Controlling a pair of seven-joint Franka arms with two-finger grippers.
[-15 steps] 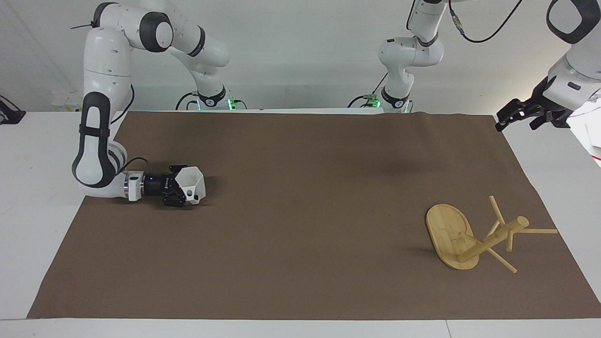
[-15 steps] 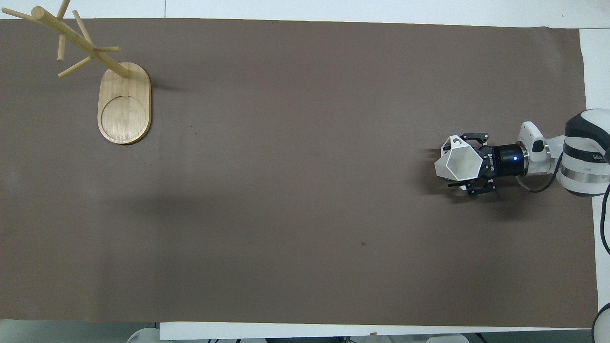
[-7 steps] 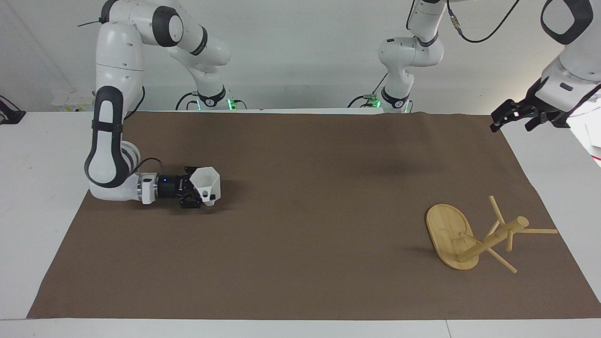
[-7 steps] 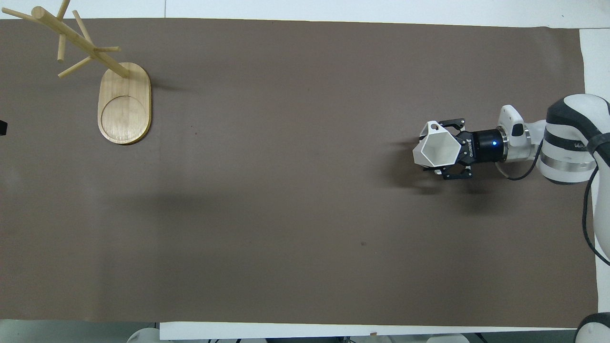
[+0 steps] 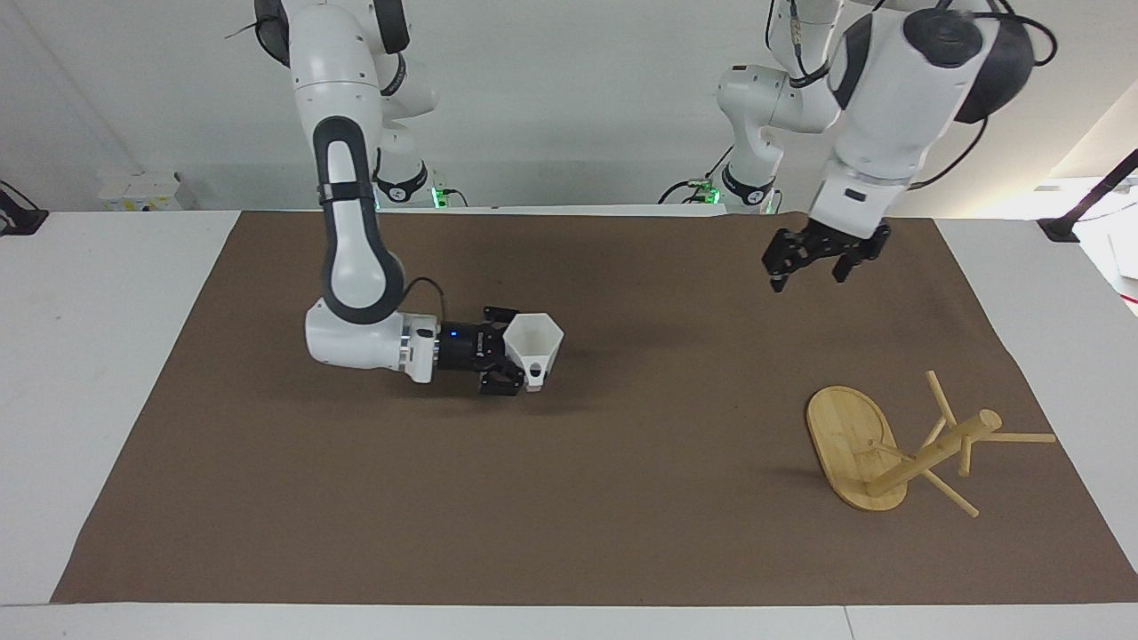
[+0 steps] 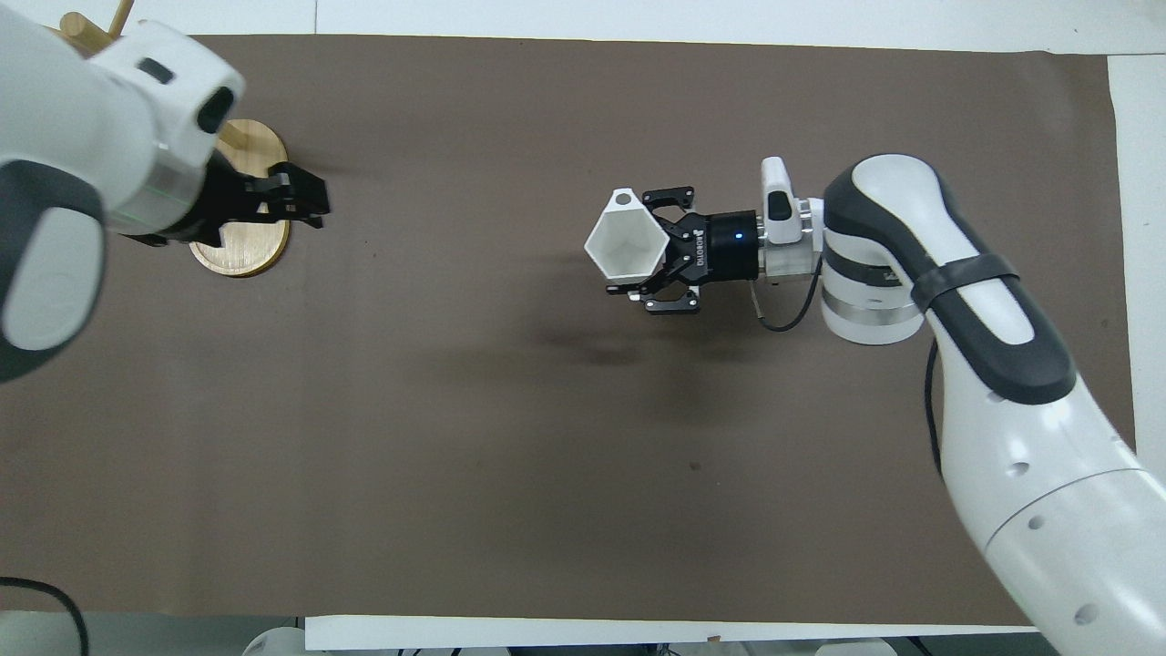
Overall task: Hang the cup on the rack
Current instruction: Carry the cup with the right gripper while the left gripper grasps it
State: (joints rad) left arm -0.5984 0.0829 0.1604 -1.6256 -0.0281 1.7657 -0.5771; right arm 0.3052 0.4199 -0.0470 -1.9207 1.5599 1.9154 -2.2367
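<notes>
Cup (image 5: 533,343) in right claw (image 5: 520,363), now mid-table

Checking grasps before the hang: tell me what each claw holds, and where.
Right claw grips the cup by its body, rim up; left claw holds nothing.

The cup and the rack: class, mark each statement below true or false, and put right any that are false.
1. The right hand holds the cup. True.
2. The cup hangs on a peg of the rack. False: it is in the right hand, over the brown mat.
3. The rack stands toward the left arm's end of the table. True.
4. The left hand grips the rack's post. False: it is up in the air, holding nothing.
</notes>
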